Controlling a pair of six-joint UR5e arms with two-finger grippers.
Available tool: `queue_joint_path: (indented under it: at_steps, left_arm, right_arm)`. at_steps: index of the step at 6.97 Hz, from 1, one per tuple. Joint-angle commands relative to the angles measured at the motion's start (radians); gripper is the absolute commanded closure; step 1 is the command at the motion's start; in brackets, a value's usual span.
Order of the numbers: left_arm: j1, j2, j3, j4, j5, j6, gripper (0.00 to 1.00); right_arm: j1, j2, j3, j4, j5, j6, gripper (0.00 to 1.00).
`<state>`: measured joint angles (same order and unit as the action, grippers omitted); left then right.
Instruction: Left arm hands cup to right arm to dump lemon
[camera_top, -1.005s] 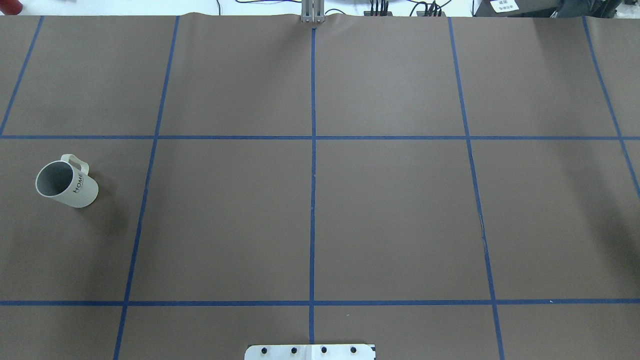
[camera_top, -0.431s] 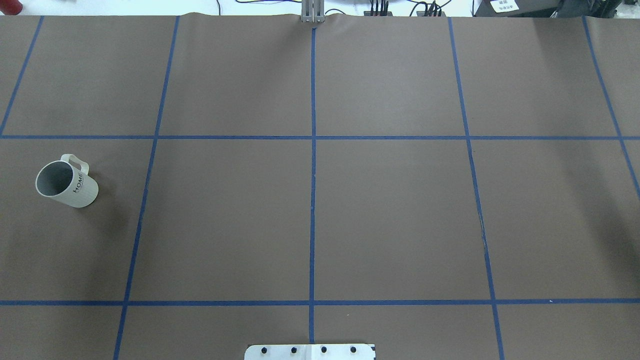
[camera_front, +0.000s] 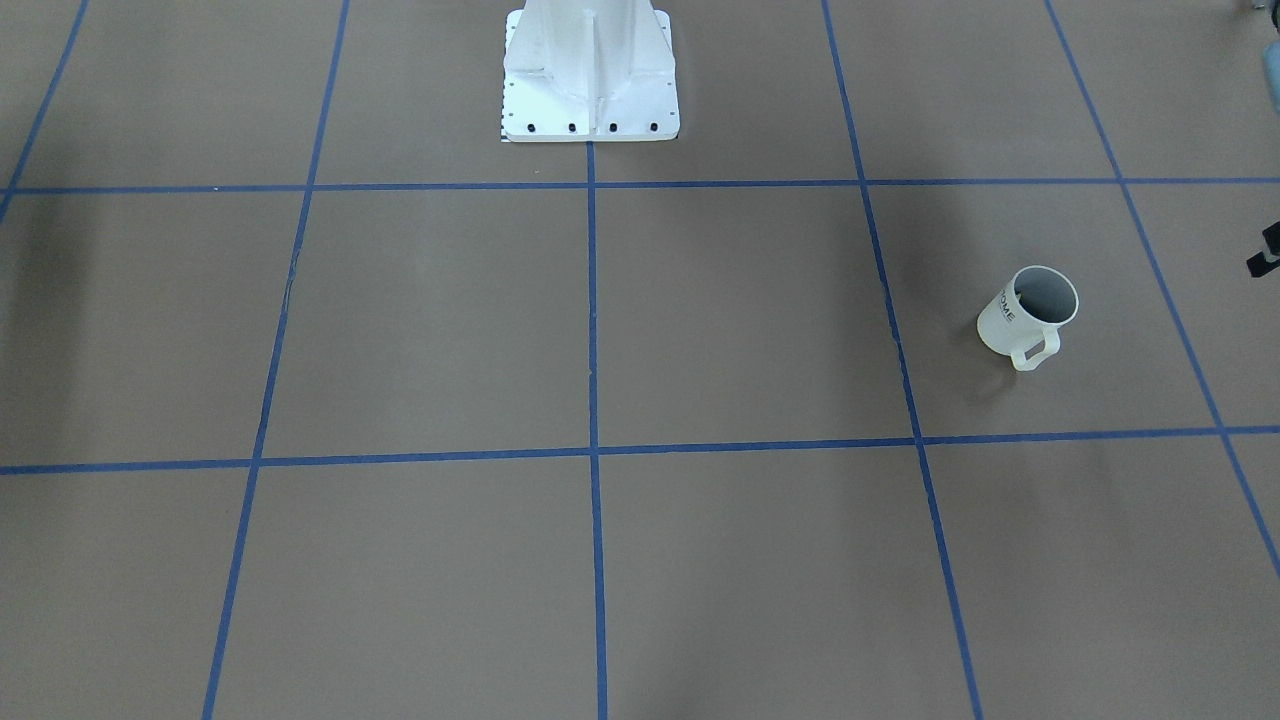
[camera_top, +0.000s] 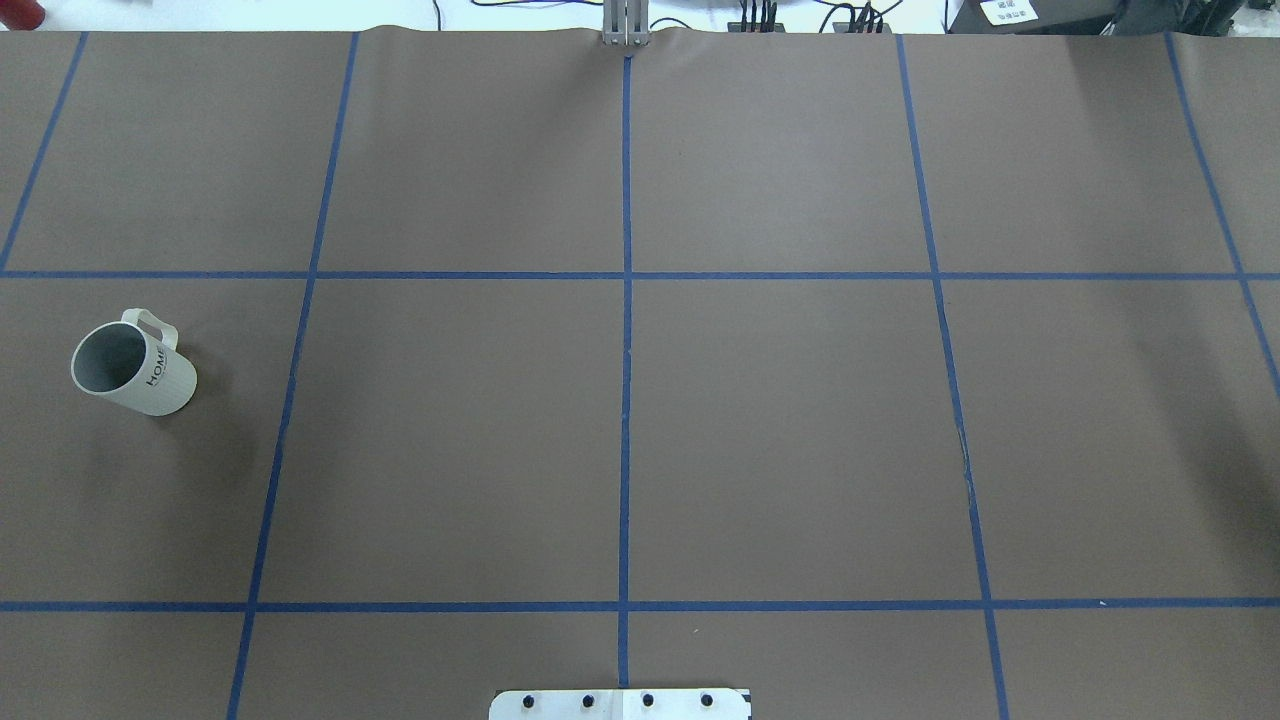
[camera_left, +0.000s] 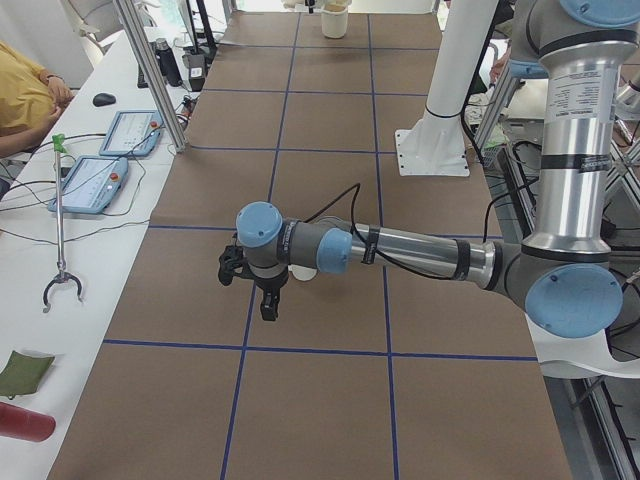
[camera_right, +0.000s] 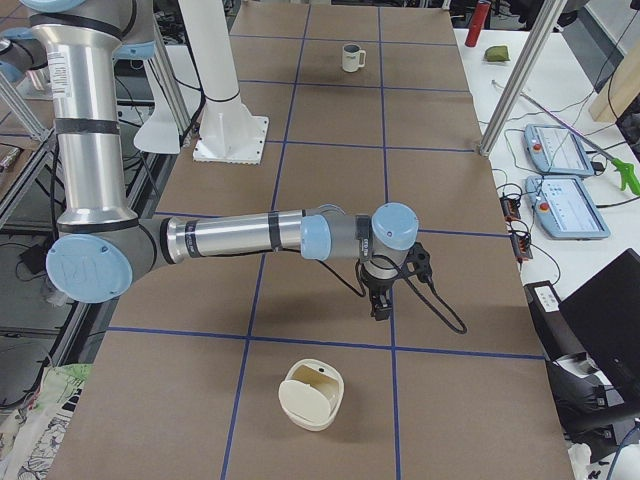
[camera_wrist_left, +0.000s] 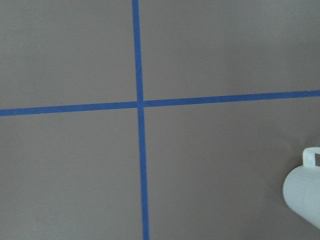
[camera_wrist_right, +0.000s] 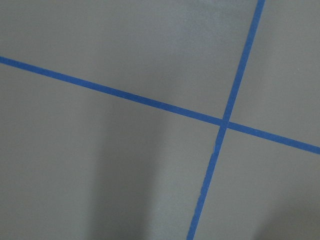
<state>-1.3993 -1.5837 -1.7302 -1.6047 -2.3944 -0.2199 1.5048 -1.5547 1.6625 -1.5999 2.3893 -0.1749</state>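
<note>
The brown table, ruled into squares by blue tape, looks the same from overhead as it did a second ago. Nothing on it has shifted and neither arm has entered that view, so I judge the task to be at its very start, the pick-up not yet begun. The left arm reaches out roughly level over the left part of the table, its wrist bent so that the left gripper points straight down, clear of the surface. The right arm mirrors that pose over the right part, with the right gripper also hanging downward above the tape lines. Both grippers show only in the side views, and their fingers are wide apart. The cup stands upright and alone on the left side of the table, its handle turned to the far side, away from the robot. The left wrist camera catches it only at the lower right edge, so that gripper is near it but not over it. The lemon shows in no view, and what is visible of the cup's inside is plain grey.
</note>
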Motion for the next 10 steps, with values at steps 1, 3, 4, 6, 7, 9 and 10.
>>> queue_joint_path:
  at_steps: [1,3,4,6,7,9,10]
  left_arm:
    - [0.101,-0.007,-0.07,-0.009,-0.005,-0.144,0.0]
    - [0.196,0.001,-0.113,-0.018,-0.002,-0.253,0.0]
    - [0.239,0.013,-0.141,-0.061,0.007,-0.281,0.0]
    - [0.25,0.118,-0.123,-0.281,0.1,-0.104,0.01]
    - [0.25,0.12,-0.1,-0.279,0.198,0.022,0.01]
    - [0.25,0.075,-0.074,-0.276,0.167,0.022,0.01]
    - [0.252,0.003,-0.027,-0.273,0.088,-0.06,0.0]
  right_arm:
    - [0.0,-0.065,-0.01,0.166,-0.004,0.002,0.0]
    - [0.0,-0.129,-0.012,0.231,0.001,0.003,0.0]
    - [0.0,-0.137,-0.009,0.236,0.002,0.003,0.0]
    - [0.0,-0.143,-0.006,0.265,0.01,0.0,0.0]
    - [0.0,-0.146,-0.016,0.311,0.014,0.003,0.0]
    - [-0.001,-0.139,-0.053,0.32,0.016,0.003,0.0]
    - [-0.002,-0.137,-0.052,0.33,0.014,0.003,0.0]
